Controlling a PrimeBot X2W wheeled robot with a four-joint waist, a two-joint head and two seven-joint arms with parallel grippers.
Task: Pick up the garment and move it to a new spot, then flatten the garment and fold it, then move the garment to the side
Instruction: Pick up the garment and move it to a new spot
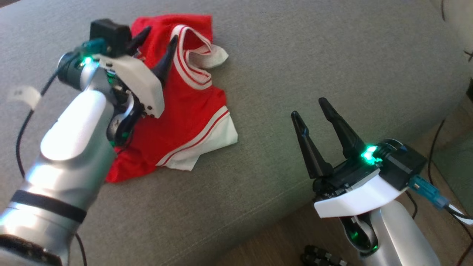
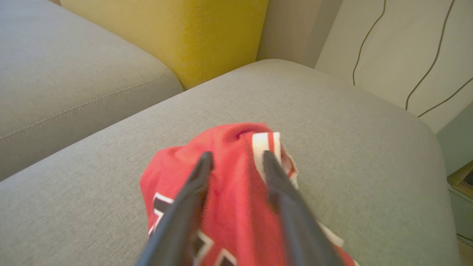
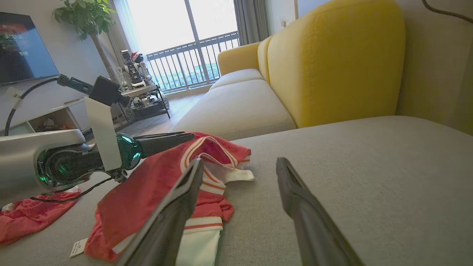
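The red garment (image 1: 192, 107) lies crumpled on the grey sofa (image 1: 314, 48). The left gripper (image 1: 157, 46) hangs over it, fingers spread, holding nothing. The right gripper (image 1: 309, 109) stands open too, apart to its right.

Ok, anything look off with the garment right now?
Only the garment itself: it lies crumpled on the sofa, folds bunched and white trim twisted, not flat. The left gripper is open over it, gripping nothing. No damage or spill visible.
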